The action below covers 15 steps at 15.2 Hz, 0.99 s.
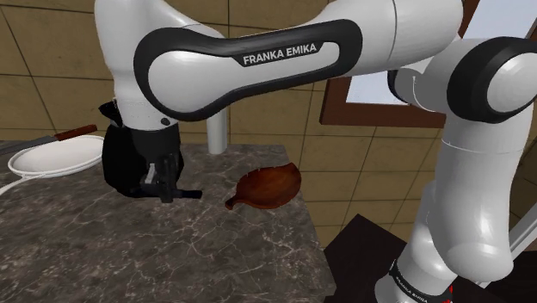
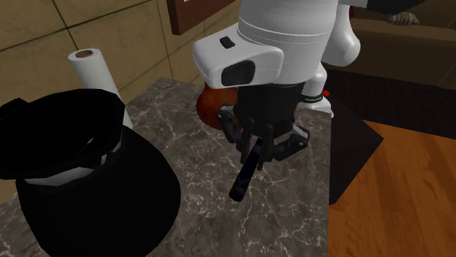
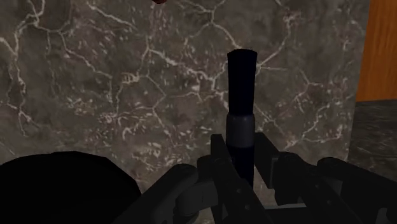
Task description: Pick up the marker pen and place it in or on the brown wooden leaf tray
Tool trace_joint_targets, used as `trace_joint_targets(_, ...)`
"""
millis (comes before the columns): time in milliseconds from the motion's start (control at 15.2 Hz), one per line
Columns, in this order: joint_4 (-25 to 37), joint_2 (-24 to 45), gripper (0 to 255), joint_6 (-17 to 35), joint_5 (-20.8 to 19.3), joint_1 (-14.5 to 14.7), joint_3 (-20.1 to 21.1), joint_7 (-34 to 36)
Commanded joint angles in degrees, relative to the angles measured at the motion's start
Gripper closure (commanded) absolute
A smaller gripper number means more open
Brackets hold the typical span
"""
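Note:
My black gripper point(image 1: 166, 184) is shut on the dark marker pen point(image 2: 247, 169), which sticks out slanted below the fingers point(image 2: 280, 144) over the marble countertop point(image 2: 190, 168). In the wrist view the marker pen point(image 3: 241, 95), dark with a grey band, is clasped between the gripper's point(image 3: 242, 162) two fingers and points away along them. The brown leaf-shaped tray point(image 1: 268, 185) lies on the counter a short way to the shoulder view's right of the gripper. In the second exterior view the tray point(image 2: 210, 106) is partly hidden behind the hand.
A large black object point(image 2: 80, 175) sits on the counter at the second exterior view's left, beside a white paper roll point(image 2: 95, 73). A white dish point(image 1: 53, 157) and a red-handled knife point(image 1: 73, 132) lie at the shoulder view's far left. The counter edge point(image 1: 318, 250) drops to a wooden floor point(image 2: 394, 197).

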Motion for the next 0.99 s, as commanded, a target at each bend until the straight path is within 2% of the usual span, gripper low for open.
trace_joint_targets(0, -4.55, -3.78, 255, 1.3, 1.72, -1.94, -0.4, -2.27)
trace_joint_targets(396, -17.98, -15.64, 255, 4.44, 6.98, -6.72, -3.32, -10.8)
trace_joint_targets(924, -31.16, -28.47, 255, 5.71, 10.72, -10.29, -9.87, -22.5)
